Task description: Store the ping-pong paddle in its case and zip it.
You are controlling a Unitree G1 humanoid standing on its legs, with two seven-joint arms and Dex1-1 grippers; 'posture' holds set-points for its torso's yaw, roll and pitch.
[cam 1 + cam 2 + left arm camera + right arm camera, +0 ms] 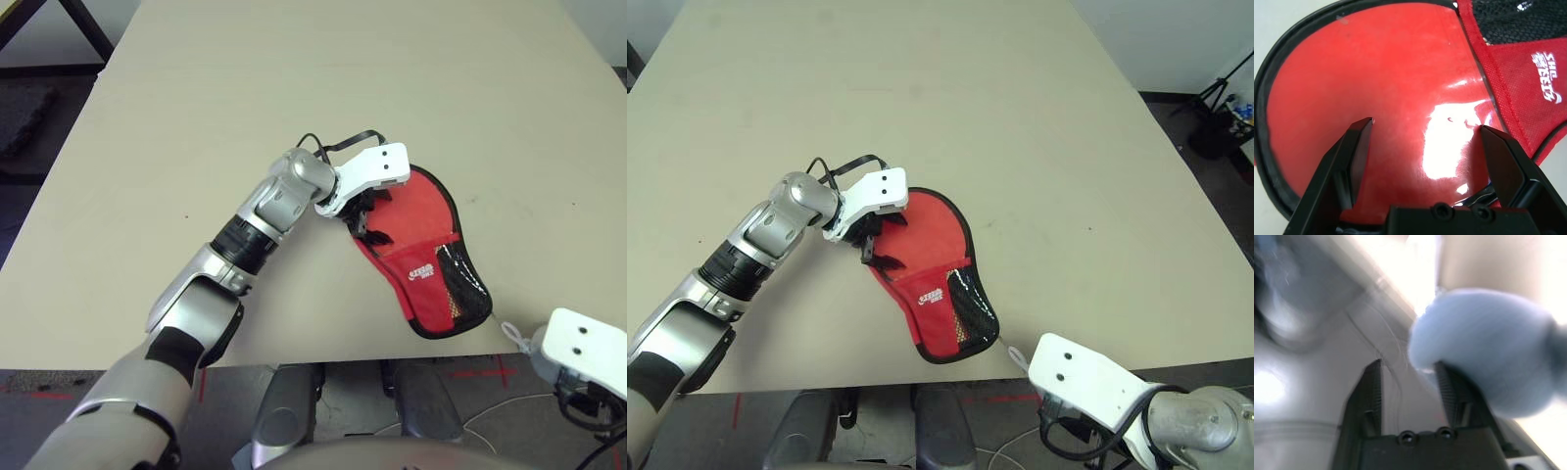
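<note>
The case point(423, 262) lies flat on the table point(294, 78), near the front edge. It is red with black zipper edging, with its mesh pocket point(460, 289) toward the narrow end. A white cord pull point(513, 333) trails off that end over the table's edge. My left gripper point(364, 217) hovers open over the round end, its fingers point(1356, 147) spread above the clear plastic point(1449, 142). A smooth red face shows through the plastic. I cannot tell whether it is the ping-pong paddle, and no handle shows. My right gripper point(1408, 364) hangs below the front edge, past the cord, open and holding nothing.
The table's front edge point(323, 364) runs just beneath the case's narrow end. The right hand's white housing point(1080, 377) sits below that edge. A black cable loop point(338, 145) arcs over the left wrist. Bare tabletop stretches behind and to both sides of the case.
</note>
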